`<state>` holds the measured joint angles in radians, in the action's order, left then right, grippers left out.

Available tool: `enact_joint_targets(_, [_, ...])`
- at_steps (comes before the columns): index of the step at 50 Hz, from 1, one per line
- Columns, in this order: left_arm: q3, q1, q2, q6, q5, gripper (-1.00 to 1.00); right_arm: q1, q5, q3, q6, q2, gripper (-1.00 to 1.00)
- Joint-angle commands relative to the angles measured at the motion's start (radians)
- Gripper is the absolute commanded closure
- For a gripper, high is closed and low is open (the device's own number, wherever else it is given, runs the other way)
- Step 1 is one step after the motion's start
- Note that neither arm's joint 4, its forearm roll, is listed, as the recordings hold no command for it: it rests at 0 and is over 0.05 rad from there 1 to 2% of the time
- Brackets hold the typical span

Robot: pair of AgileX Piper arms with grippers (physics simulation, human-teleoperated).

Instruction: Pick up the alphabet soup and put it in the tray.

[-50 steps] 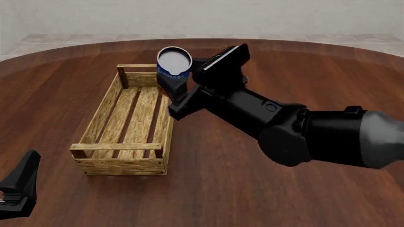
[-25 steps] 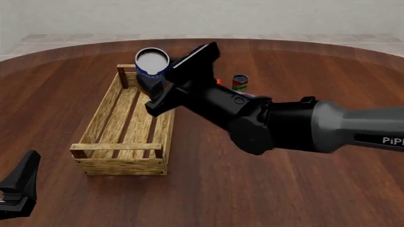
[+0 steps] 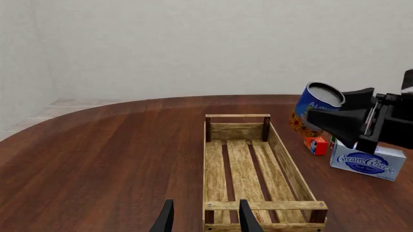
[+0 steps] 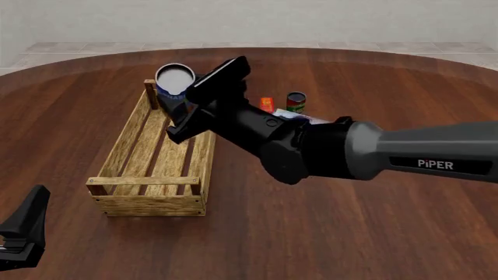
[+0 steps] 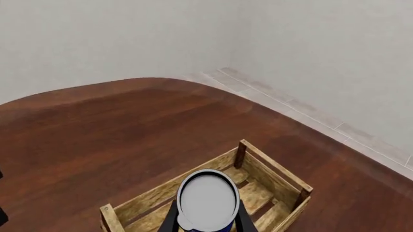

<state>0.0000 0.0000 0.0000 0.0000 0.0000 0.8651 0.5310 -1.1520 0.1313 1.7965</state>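
Observation:
The alphabet soup point(image 4: 174, 81), a blue can with a silver top, is held in my right gripper point(image 4: 179, 104), which is shut on it. The can is tilted and hangs above the far end of the tray point(image 4: 144, 181), a long light-wood crate. The right wrist view shows the can point(image 5: 208, 200) between the fingers, with the tray point(image 5: 274, 170) beneath. In the left wrist view the can point(image 3: 316, 104) is just beyond the tray's point(image 3: 264, 205) far right corner. My left gripper point(image 3: 206, 220) is open and empty, near the tray's near end, low at the front left point(image 4: 23, 233).
A dark red-and-green can point(image 4: 295, 101) and a small orange box point(image 4: 267, 104) stand right of the tray's far end. A blue-and-white cream cheese box point(image 3: 366, 162) lies beside them, mostly hidden by my right arm in the front view.
My right arm has swung left with the can, from beside the tray's far right corner to above its far end. The left arm has not moved.

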Motion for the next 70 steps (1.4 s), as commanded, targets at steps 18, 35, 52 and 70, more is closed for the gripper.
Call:
enact_joint_targets(18, [0.000,0.000,0.000,0.000,0.000,-1.00,0.022,-0.020,-0.144,-0.001,0.145,1.00])
enact_joint_targets(35, [0.000,0.000,0.000,0.000,0.000,-1.00,0.035,-0.037,-0.236,0.001,0.243,1.00])
enact_joint_targets(52, [0.000,0.000,0.000,0.000,0.000,-1.00,0.031,-0.064,-0.331,0.014,0.337,1.00])
enact_joint_targets(70, [0.000,0.000,0.000,0.000,0.000,-1.00,0.025,-0.103,-0.411,0.019,0.424,1.00])
